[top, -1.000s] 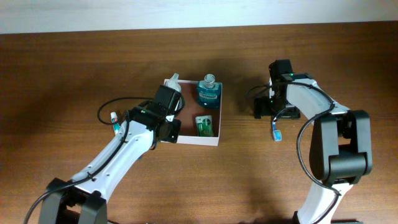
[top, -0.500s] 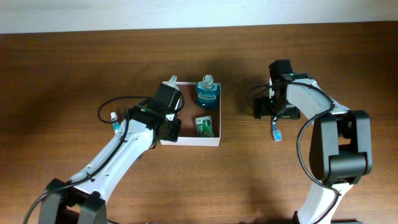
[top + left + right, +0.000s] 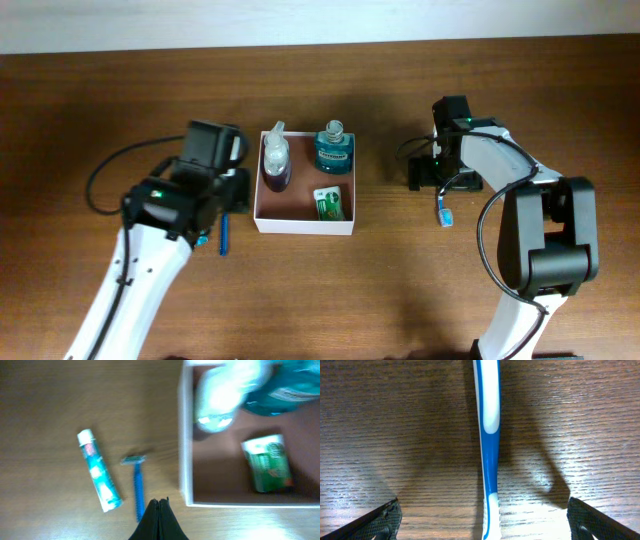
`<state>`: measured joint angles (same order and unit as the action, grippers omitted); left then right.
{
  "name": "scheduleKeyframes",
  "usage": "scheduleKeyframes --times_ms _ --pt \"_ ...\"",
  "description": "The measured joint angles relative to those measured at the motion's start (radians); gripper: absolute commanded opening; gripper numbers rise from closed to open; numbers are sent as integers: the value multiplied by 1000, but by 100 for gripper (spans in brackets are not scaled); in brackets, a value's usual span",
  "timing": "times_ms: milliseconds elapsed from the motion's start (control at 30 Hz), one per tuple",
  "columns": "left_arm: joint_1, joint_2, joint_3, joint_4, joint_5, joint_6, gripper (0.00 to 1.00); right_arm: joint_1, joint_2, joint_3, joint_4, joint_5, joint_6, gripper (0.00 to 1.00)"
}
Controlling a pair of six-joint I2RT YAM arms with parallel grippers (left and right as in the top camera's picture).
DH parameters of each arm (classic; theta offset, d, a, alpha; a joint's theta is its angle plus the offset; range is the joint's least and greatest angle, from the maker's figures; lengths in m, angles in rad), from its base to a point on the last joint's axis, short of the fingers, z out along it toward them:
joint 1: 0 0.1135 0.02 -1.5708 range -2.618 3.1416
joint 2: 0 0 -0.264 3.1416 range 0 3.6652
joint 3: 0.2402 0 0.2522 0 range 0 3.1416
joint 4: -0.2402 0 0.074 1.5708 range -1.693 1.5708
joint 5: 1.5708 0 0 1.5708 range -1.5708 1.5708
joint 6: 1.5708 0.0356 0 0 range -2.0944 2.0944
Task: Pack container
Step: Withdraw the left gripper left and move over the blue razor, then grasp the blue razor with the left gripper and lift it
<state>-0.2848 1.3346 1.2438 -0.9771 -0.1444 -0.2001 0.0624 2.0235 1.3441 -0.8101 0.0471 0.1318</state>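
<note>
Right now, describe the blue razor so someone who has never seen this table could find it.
Find the white-walled container mid-table. Two slim items lie on the wood just outside its left wall. The razor is the one nearer that wall: thin, all blue, T-shaped head, unlike the white-capped toothpaste tube.

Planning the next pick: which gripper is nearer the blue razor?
Left. The left gripper is high above the razor; the right gripper straddles the toothbrush, beyond the container.

I see a dark brown wood-grain desk (image 3: 80, 100) filling nearly every view. A pale strip (image 3: 300, 20) runs along its far edge in overhead; wall or floor, can't tell. Lighting even, shadows soft, mild sheen on grain.
</note>
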Motion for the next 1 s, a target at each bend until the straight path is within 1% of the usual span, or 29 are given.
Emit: scheduleKeyframes --times_ms 33,67,100,200,300,467,700,900,967,1000 --pt "24 2 0 -14 -3 -2 12 0 0 0 0 0 0 99" --pt "45 5 -2 -23 -6 -5 25 0 0 0 0 0 -1 99" --pt "73 9 -3 -28 -10 -10 40 0 0 0 0 0 0 99" --pt "134 15 -17 -26 0 -11 41 0 0 0 0 0 0 99" --pt "199 29 -56 -10 41 -14 41 0 0 0 0 0 -1 99" --pt "243 51 -140 54 104 -14 44 0 0 0 0 0 0 99" --pt "249 85 -303 230 175 -14 45 0 0 0 0 0 0 99" --pt "249 129 -352 291 195 -14 44 0 0 0 0 0 0 99" --pt "249 146 -356 303 201 -14 42 0 0 0 0 0 0 99" --pt "249 156 -358 309 203 -14 39 0 0 0 0 0 0 99"
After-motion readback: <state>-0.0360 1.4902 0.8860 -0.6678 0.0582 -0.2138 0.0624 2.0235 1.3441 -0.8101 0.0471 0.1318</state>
